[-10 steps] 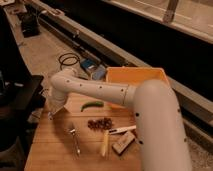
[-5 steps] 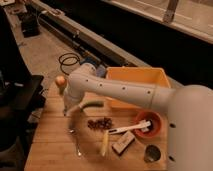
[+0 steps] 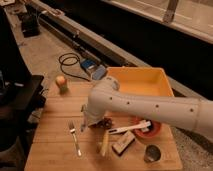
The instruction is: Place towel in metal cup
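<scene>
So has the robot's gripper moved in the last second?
Yes. The gripper has swung from the left edge of the wooden table toward its middle, and now hangs beside the tines of the fork.

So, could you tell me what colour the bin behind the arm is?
The bin is yellow, camera view; the gripper hangs above the table by the fork.

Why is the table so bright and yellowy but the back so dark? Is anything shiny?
Camera view: light falls on the wooden table and yellow bin, while the space behind is mostly dark; the white arm looks brightest; it shades the wood under the gripper, which hangs well above the table beside the fork; the metal cup shows a small glint at its rim.
</scene>
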{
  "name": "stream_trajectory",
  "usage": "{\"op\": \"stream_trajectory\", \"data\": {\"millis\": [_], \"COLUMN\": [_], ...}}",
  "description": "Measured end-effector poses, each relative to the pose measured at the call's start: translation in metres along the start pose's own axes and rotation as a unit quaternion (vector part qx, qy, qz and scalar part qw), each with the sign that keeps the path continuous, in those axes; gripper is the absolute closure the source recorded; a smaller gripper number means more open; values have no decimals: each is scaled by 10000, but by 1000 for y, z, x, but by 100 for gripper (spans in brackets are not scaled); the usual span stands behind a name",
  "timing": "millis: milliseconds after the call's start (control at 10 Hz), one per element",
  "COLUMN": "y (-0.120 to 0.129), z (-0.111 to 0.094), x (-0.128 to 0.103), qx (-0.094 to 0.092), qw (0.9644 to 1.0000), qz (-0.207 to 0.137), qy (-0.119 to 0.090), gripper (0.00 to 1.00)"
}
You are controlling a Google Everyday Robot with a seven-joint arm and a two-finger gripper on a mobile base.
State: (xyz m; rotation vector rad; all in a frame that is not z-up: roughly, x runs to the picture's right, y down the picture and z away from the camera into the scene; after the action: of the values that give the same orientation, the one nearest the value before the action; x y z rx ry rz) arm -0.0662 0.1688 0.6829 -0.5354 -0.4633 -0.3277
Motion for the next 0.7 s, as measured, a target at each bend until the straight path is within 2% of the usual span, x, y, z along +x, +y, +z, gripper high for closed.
{"op": "stream_trajectory", "data": {"millis": [100, 300, 400, 700], "y": [36, 70, 80, 81], "z": [-13, -23, -25, -26], "x": [12, 20, 22, 22], "qx": [-35, -51, -60, -57], "qw": [9989, 9964, 9954, 9952], "qz": [451, 839, 951, 969], "qy": [87, 106, 114, 112], "gripper": [100, 100, 100, 100]}}
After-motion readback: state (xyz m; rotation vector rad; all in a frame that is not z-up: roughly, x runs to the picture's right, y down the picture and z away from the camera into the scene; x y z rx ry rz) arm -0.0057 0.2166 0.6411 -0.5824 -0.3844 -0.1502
